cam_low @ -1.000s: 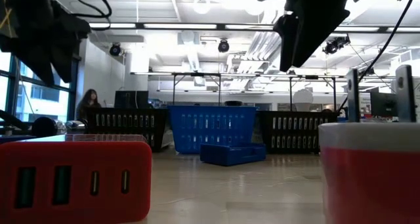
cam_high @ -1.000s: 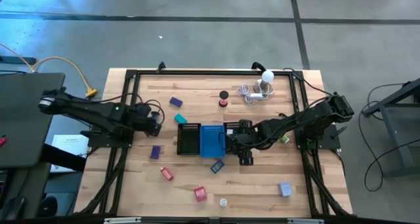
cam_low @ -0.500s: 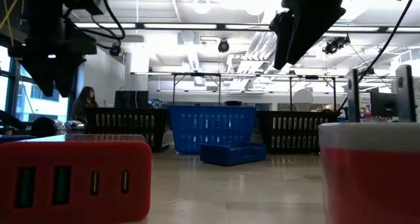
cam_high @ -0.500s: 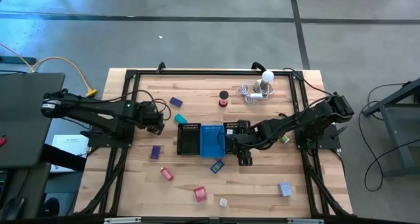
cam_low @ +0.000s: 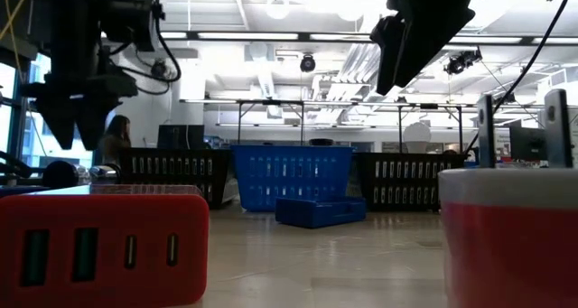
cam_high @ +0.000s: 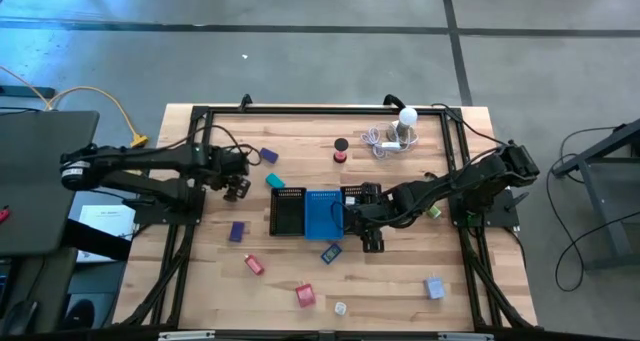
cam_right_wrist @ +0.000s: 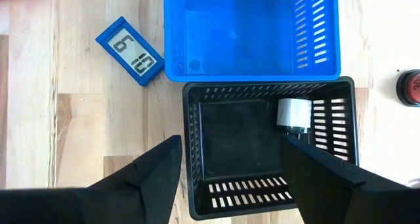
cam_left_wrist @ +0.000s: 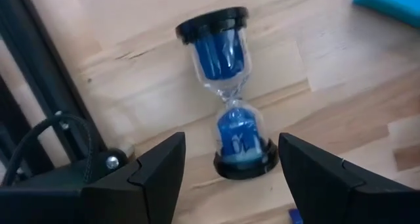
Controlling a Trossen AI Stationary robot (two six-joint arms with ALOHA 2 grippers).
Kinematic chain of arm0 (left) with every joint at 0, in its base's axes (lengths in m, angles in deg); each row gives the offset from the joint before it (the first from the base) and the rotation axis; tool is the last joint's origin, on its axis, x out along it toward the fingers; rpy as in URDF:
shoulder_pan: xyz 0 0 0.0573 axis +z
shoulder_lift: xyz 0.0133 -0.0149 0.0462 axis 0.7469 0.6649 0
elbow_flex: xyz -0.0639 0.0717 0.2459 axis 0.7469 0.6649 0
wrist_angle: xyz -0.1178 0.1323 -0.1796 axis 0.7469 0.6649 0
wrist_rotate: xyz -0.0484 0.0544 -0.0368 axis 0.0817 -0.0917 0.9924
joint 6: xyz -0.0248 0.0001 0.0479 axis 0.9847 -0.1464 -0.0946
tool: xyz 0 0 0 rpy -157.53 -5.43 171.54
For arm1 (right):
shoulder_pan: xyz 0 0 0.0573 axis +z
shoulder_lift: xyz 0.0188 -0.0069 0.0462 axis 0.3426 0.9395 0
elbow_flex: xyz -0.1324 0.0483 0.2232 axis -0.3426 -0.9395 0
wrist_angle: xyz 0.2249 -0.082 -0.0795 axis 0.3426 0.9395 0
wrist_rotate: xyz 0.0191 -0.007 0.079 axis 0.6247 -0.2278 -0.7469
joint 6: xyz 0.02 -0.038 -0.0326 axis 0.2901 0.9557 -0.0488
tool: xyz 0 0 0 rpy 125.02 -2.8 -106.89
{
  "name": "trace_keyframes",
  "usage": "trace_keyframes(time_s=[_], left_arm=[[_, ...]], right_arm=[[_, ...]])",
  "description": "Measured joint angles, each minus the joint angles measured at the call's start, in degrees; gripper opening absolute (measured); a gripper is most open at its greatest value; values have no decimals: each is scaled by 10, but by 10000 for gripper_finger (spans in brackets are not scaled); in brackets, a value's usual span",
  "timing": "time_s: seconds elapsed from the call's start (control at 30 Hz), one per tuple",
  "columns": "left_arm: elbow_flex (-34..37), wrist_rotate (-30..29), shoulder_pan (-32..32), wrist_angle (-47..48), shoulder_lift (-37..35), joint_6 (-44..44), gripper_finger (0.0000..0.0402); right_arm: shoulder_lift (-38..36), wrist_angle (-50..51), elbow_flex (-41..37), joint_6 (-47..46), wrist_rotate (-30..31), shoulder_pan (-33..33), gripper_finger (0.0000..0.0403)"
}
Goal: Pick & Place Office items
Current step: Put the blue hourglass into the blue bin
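Above the bench (cam_high: 400, 281), the left hand (cam_high: 236, 187) has dropped lower over the hourglass, so a pick-up looks near. The right hand (cam_high: 372, 243) has not moved, open beside the blue tray (cam_high: 322, 214) at centre.

At bench height, the left arm has come down; a red charger (cam_low: 101, 245) fills the foreground.

Left wrist: open fingers (cam_left_wrist: 151, 178) straddle a blue hourglass (cam_left_wrist: 226, 109) lying flat, long axis running between them, far cap pointing away.

Right wrist: open fingers (cam_right_wrist: 154, 168) hover over a black tray (cam_right_wrist: 269, 148); a blue clock (cam_right_wrist: 130, 50) lies beside the blue one.

Open-plan lab, exposed ceiling ducts (cam_low: 271, 69), monitors (cam_low: 181, 136), concrete floor (cam_high: 320, 61)
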Motion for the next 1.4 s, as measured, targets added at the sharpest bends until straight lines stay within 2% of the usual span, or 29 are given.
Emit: trace_keyframes(time_s=[0.17, 0.43, 0.8, 1.03, 1.4], left_arm=[[25, 0, 10, -48, 0, -19, 236], [40, 7, 32, -61, 1, -19, 236], [77, -7, 38, -125, 1, -33, 236], [85, -56, 38, -128, 1, -34, 236], [86, -54, 38, -129, 1, -48, 236]], right_arm=[[0, -2, 0, 0, 0, 0, 244], [0, -11, 0, 1, 0, 0, 244], [0, -11, 0, 1, 0, 0, 244], [0, -11, 0, 1, 0, 0, 244], [0, -12, 0, 1, 0, 0, 244]])
